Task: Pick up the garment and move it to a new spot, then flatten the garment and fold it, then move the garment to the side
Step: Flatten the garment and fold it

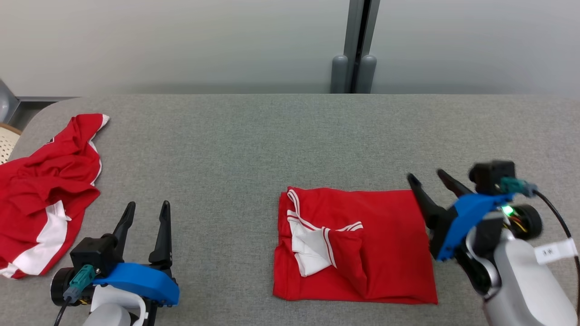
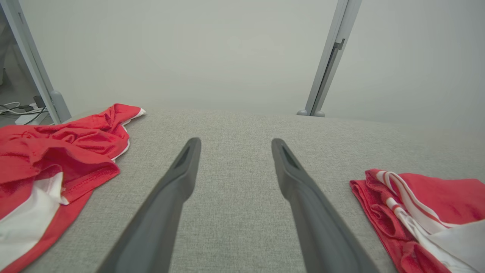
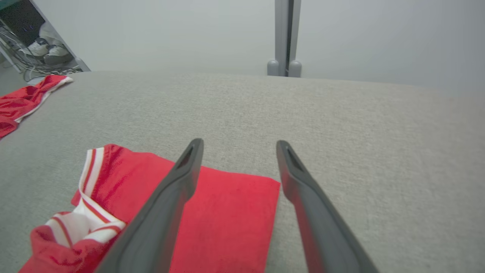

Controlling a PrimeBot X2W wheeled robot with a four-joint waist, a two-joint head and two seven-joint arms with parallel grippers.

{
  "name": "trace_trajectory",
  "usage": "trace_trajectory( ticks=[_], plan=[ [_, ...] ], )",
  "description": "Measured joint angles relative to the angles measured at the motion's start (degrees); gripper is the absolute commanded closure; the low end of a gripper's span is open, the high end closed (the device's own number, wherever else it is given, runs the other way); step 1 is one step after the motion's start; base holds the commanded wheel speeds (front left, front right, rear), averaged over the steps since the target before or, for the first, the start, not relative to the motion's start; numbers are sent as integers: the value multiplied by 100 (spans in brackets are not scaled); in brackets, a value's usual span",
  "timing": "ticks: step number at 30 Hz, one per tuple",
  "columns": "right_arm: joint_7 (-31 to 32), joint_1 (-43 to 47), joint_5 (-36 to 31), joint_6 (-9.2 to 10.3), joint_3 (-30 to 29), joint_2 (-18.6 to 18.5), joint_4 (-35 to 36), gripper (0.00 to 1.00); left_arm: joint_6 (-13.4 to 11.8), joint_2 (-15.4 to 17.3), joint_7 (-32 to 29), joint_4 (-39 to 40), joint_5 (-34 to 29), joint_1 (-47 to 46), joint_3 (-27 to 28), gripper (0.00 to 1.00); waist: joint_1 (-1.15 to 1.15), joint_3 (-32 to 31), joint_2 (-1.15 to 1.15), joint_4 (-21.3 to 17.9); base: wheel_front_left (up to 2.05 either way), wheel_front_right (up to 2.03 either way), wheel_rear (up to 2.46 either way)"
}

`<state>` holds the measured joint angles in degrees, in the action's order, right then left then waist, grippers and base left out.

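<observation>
In the head view, the folded red garment (image 1: 358,244) lay in the lower middle of the frame on the grey fabric table (image 1: 235,145), roughly squared, with a white, red-striped piece of trim turned up on its left half. The right gripper (image 1: 425,174) stood at the lower right just beside the garment's right edge, its two dark fingers apart and empty, pointing toward the upper left. The left gripper (image 1: 148,204) sat at the lower left, fingers spread and holding nothing, well apart from the garment. A crumpled red garment (image 1: 45,190) with a white panel lay at the left edge, and a grey post (image 1: 358,45) rose against the pale wall at the top. In the left wrist view, the left gripper (image 2: 235,141) showed its fingers parted over bare table (image 2: 235,121), with the crumpled red garment (image 2: 57,151) at the left and the folded red garment (image 2: 428,204) at the lower right. In the right wrist view, the right gripper (image 3: 239,142) held its fingers apart above the table; the left finger crossed over the folded red garment (image 3: 231,216), whose far right corner lay between the fingers, though contact could not be told. The crumpled red garment (image 3: 22,100) showed at the upper left.
</observation>
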<state>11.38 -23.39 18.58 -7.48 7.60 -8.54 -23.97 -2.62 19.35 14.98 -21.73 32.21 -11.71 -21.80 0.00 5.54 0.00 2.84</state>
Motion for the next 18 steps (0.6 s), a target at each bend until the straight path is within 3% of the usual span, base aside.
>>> trace_trajectory(
  ticks=[3,4,6,12,18],
  plan=[
    [113,417,-495,0,-341,-12,185,0,-34,12,1,51,1,26,12,0,0,0,0,-49,0,0,0],
    [134,531,-650,0,-422,12,223,25,-36,20,1,59,0,34,11,0,0,4,0,-63,0,0,0],
    [175,708,-913,0,-447,55,279,100,-37,27,0,80,0,38,5,0,0,14,0,-77,0,0,0],
    [240,946,-1176,-1,197,360,272,100,-60,70,-21,141,1,37,3,0,0,36,0,-106,0,0,0],
    [286,931,-905,-1,1540,517,207,100,-93,85,-70,191,1,28,-32,0,0,31,0,-68,0,0,0]
  ],
)
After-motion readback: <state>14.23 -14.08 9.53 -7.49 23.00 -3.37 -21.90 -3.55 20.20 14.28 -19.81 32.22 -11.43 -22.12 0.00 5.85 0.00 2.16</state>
